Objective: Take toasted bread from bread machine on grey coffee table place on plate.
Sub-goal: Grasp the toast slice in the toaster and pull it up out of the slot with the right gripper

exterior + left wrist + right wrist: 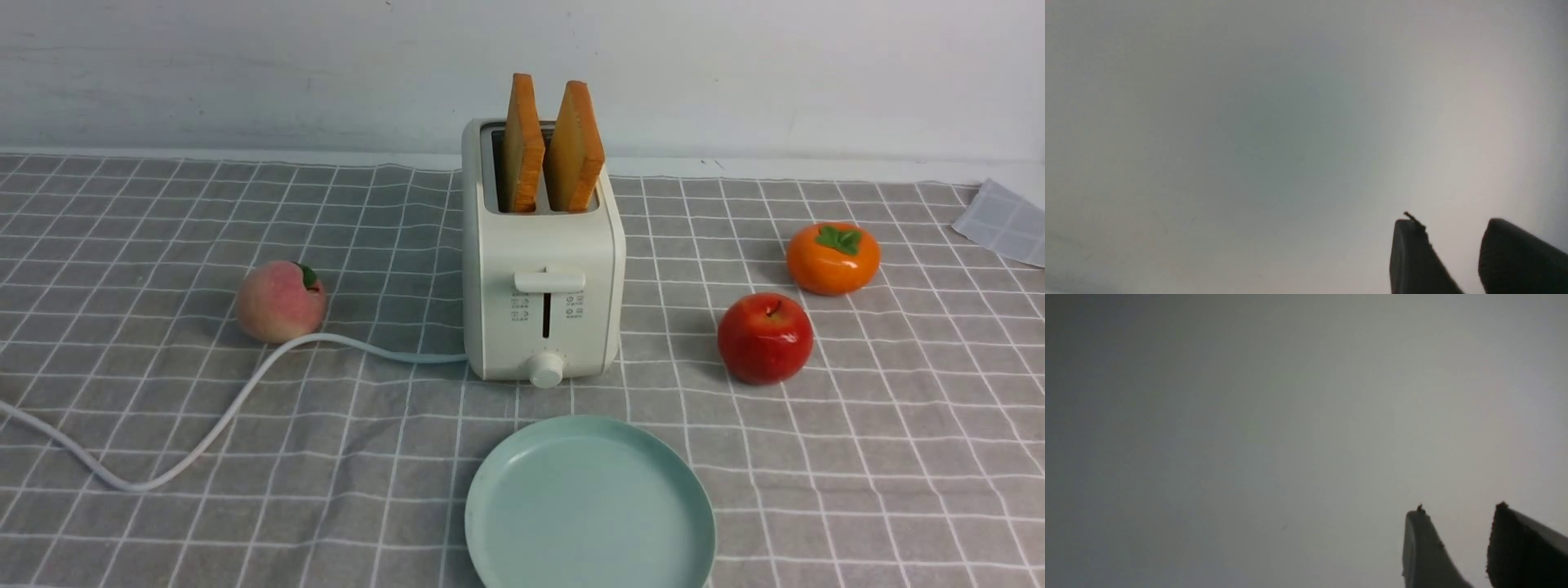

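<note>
- Removing the toast point(575, 147) had not begun; both slices stood in the toaster point(543, 245).
- Left hand point(1447, 222) and right hand point(1459, 508): partly open, empty.
- Next move required reaching one slice's exposed top.

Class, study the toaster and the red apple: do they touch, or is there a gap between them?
Apart. The front view shows grey gridded cloth between the toaster and the red apple.
</note>
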